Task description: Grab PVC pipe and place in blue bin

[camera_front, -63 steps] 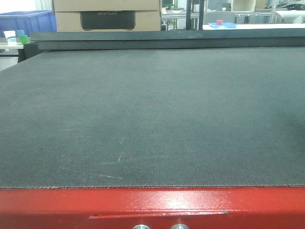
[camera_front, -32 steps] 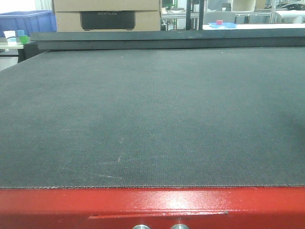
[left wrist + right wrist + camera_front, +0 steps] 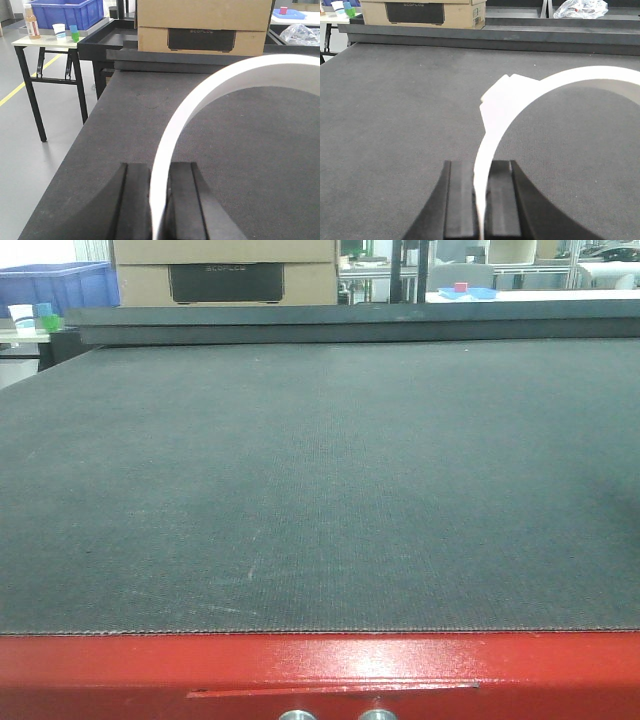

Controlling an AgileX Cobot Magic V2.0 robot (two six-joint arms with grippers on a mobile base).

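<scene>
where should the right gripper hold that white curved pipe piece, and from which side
Pinch the thin plain wall of the white pipe piece at its near edge, one finger inside the curve, one outside, coming end-on, as the right gripper sits now. The blocky lug farther along looks too wide.

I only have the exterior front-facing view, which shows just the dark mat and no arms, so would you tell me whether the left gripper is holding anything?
Observer: Yes. In its wrist view the left gripper is shut on the edge of a white curved pipe, which arcs up and to the right above the mat.
Operator: Thank you. How does the right one stand?
Observer: The right gripper is likewise shut on a white curved piece. This one carries an angular lug on its outer side. I cannot tell whether both arms grip the same pipe.
</scene>
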